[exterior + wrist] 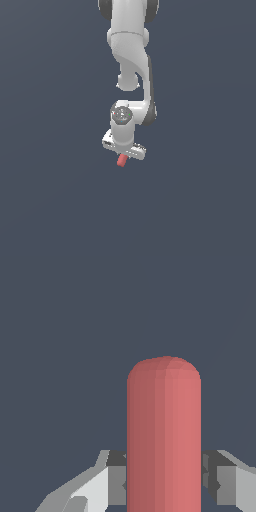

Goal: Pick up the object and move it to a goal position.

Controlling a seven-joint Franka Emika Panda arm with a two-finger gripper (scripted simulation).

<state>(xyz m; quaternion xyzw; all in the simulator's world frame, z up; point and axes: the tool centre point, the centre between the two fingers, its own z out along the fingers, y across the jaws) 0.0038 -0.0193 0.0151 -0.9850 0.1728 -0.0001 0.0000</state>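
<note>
The object is a small matte red-pink rod with rounded ends. In the exterior view its end (121,160) sticks out below the white gripper (124,153) of the arm. In the wrist view the rod (164,436) fills the middle, and a grey finger (116,478) presses on each side of it, the other finger (218,478) opposite. The gripper (165,478) is shut on the rod. The part of the rod between the fingers is hidden in the exterior view.
The white arm (131,50) reaches down from the top of the exterior view. A plain dark grey-blue surface (55,175) surrounds it on all sides. No other objects show.
</note>
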